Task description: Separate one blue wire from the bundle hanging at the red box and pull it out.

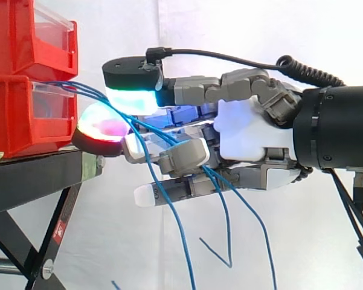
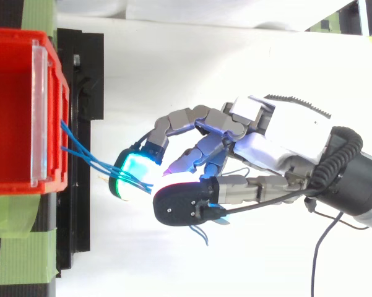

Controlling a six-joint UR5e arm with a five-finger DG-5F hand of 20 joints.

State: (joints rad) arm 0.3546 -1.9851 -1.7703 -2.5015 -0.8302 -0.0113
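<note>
A: Containers first. What stands at 9 o'clock in the side view?

B: Two bins stacked on the black stand: upper red bin and lower red bin, each with a clear front panel. What lies behind the lower panel is too blurred to tell.

A: And from above?

B: The top view looks down into the upper red bin at 9 o'clock. Red floor and walls show inside. Green tape lies on the stand at 7 o'clock.

A: Task item?

B: Blue wires leave the bins' front at the seam between the upper and lower bins. They run toward 3 o'clock into the hand, then hang toward 6 o'clock below it. The loose ends dangle against the white curtain.

A: Hand state?

B: The hand comes in from 3 o'clock with its fingers curled in around the wires. The strands pass between a green-white pad above and a red pad below, and are pinched there as far as the side view shows. I cannot tell how many strands are held. The red pad sits just beside the lower bin's front.

A: Top-view check?

B: The wires span the gap from the bin front to a cyan-green pad. The palm lies toward 3 o'clock.
</note>
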